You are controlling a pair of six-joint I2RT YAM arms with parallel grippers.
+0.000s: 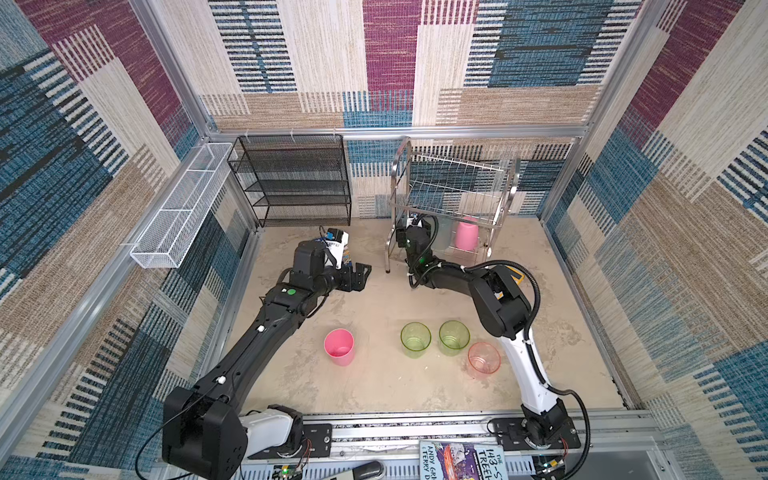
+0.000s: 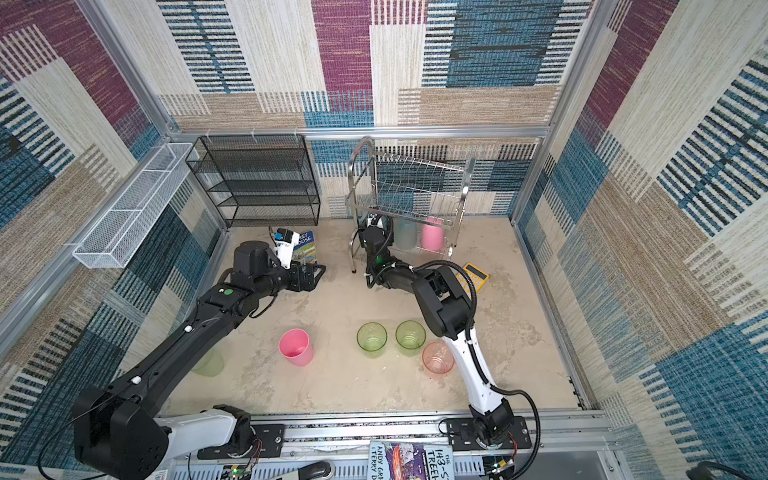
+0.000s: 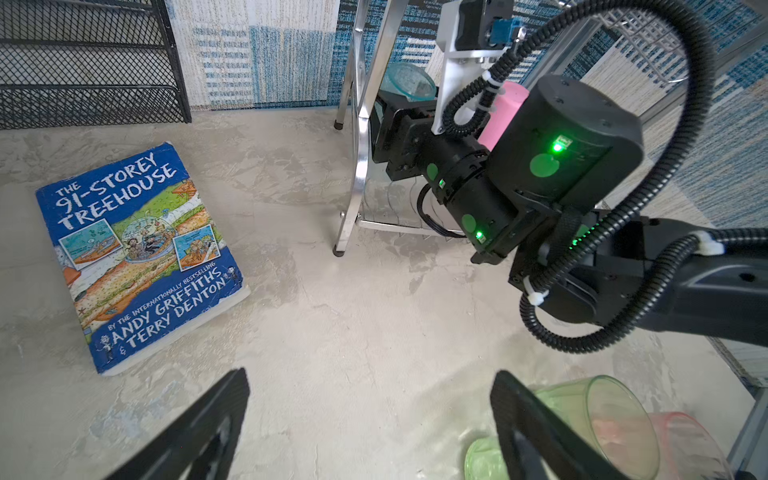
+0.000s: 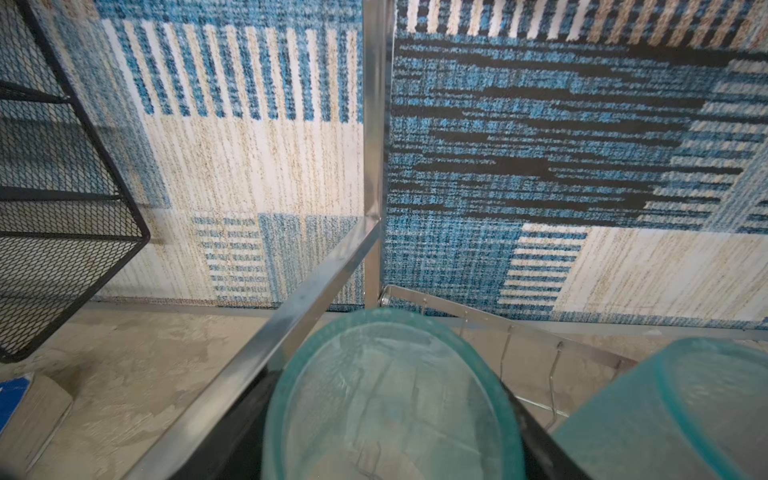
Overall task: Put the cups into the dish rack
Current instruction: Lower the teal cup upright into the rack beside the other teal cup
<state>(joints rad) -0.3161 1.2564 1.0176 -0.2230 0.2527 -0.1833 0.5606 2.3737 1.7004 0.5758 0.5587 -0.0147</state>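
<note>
- The black mesh shelf (image 1: 291,178) is one of the bigger things we see. It stands beyond the left pincer (image 3: 372,380), well apart from it.
- The dish rack (image 1: 457,185) stands over the right pincer (image 4: 386,453), which sits under its upper tier.
- A book (image 3: 141,257) lies flat on the table (image 1: 374,395), just beyond the left pincer, between it and the shelf.
- The left pincer is spread wide, with nothing between its fingers.
- The right pincer pinches a teal cup (image 4: 390,386), with one black finger on either side. We cannot tell whether that cup rests on the lower tier.
- A second teal cup (image 4: 685,407) stands just beside the pinched one in the lower tier. A pink cup (image 1: 467,235) stands past it, farther from the right pincer.
- Much nearer to us than both pincers, four cups stand mouth up on the table: the other pink cup (image 1: 340,347), a green cup (image 1: 415,340), a second green cup (image 1: 454,337) and a salmon cup (image 1: 484,358).
- A third green cup (image 2: 208,361) shows partly behind the left arm.
</note>
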